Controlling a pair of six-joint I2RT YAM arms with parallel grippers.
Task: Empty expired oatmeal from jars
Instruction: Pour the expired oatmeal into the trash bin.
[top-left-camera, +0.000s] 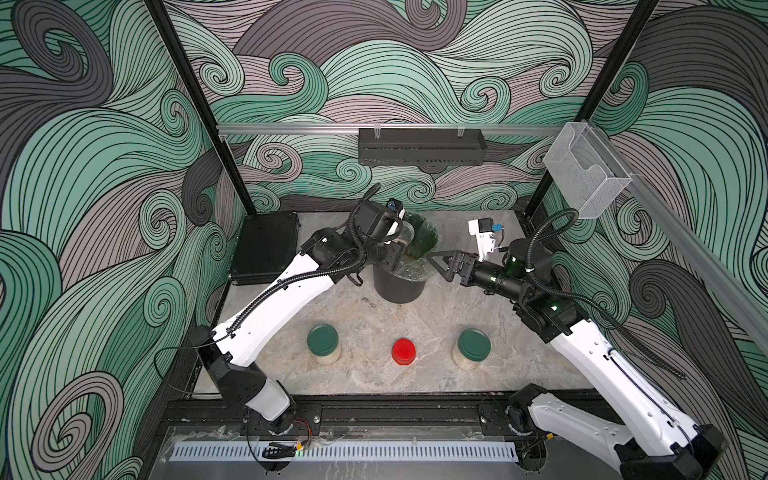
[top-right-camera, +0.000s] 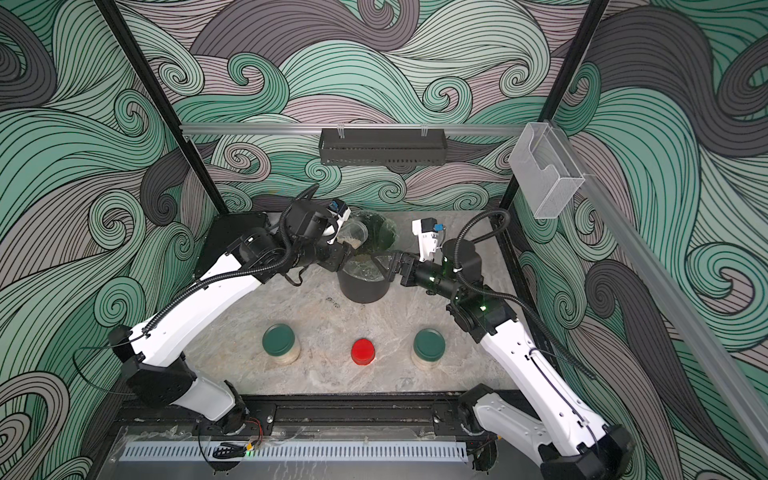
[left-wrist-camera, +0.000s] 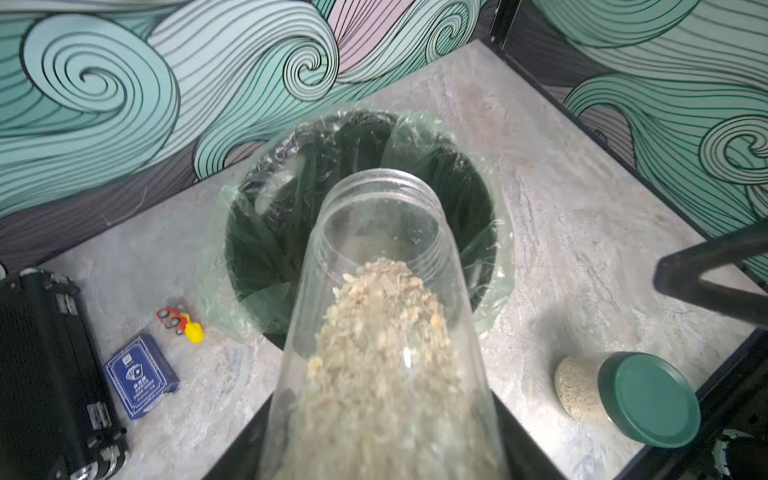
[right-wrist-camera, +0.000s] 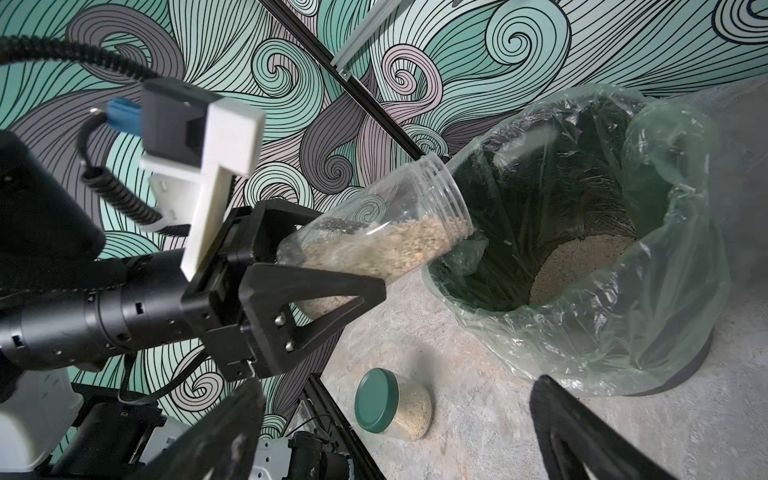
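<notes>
My left end effector (right-wrist-camera: 340, 253) pinches the base end of the open jar (right-wrist-camera: 386, 216), which is tilted mouth-down over the black bin (top-left-camera: 399, 291). The oatmeal (left-wrist-camera: 382, 353) lies along the jar's lower wall up to the mouth, and a tan heap (right-wrist-camera: 582, 266) sits inside the bin's liner. My right end effector (top-left-camera: 438, 262) stands spread and empty just beside the bin's rim. Near the front of the surface (top-left-camera: 374, 374), a green-lidded jar (top-left-camera: 323, 340), a loose red lid (top-left-camera: 404, 351) and a second green-lidded jar (top-left-camera: 473, 347) sit in a row, both jars upright and closed.
</notes>
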